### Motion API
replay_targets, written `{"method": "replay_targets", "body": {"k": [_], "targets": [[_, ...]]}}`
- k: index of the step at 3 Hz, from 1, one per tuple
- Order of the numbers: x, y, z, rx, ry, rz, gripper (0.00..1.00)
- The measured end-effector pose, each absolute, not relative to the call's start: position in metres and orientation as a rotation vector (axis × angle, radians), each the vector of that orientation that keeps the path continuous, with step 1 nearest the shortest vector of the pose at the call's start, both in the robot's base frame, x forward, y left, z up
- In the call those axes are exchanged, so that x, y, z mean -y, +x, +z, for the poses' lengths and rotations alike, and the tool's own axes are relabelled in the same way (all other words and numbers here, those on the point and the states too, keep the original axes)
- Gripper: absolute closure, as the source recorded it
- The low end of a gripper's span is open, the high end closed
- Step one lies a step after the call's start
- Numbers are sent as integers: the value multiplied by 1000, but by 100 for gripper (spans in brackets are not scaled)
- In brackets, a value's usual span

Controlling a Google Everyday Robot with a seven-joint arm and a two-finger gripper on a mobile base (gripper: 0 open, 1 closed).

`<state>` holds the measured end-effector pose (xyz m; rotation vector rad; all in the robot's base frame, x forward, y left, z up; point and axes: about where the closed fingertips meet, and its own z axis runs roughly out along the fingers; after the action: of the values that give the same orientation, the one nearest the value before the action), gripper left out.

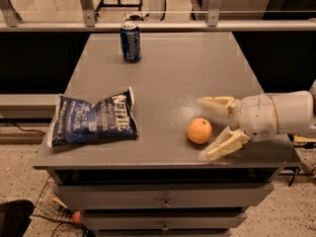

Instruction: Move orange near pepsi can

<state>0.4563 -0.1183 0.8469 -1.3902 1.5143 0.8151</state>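
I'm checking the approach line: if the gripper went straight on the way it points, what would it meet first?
The orange, just ahead of the open gripper at the table's right front. It seems in line with the gap between the fingers, though depth is uncertain.

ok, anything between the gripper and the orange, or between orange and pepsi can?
Nothing visible. The orange sits just at the open gripper's fingertips; bare tabletop runs to the pepsi can, chip bag lying left of that line.
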Motion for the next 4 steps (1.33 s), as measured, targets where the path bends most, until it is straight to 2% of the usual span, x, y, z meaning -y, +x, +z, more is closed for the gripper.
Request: {"method": "replay_targets", "body": {"k": [3,4], "targets": [[120,457,844,-1496,-1418,820,88],[118,457,845,-1493,-1422,822,100]]}}
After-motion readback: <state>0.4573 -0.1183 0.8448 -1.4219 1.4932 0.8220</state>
